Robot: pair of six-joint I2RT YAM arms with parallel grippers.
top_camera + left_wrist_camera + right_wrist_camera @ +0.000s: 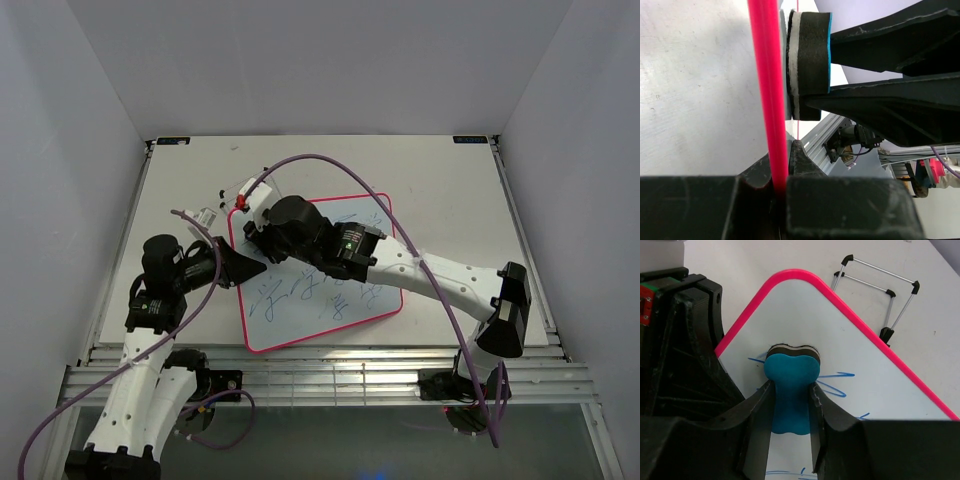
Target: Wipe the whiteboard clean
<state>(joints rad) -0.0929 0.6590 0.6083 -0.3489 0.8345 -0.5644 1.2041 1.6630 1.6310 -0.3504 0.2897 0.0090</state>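
Observation:
The whiteboard [300,322], white with a pink-red frame and blue scribbles [296,293], is held up tilted above mid-table. My left gripper [247,268] is shut on its left frame edge; in the left wrist view the pink frame [765,90] runs down between the jaws [781,186]. My right gripper [258,232] is shut on the blue bone-shaped eraser [791,390] and presses its felt face onto the board [875,385] near the rounded top-left corner, beside blue strokes [832,385]. The eraser's edge also shows in the left wrist view [810,55].
The board's wire stand with black feet [887,292] lies on the table beyond the corner. The left arm's gripper body [685,345] sits close beside the eraser. A purple cable [380,195] arcs over the board. Grey walls enclose the table [450,180].

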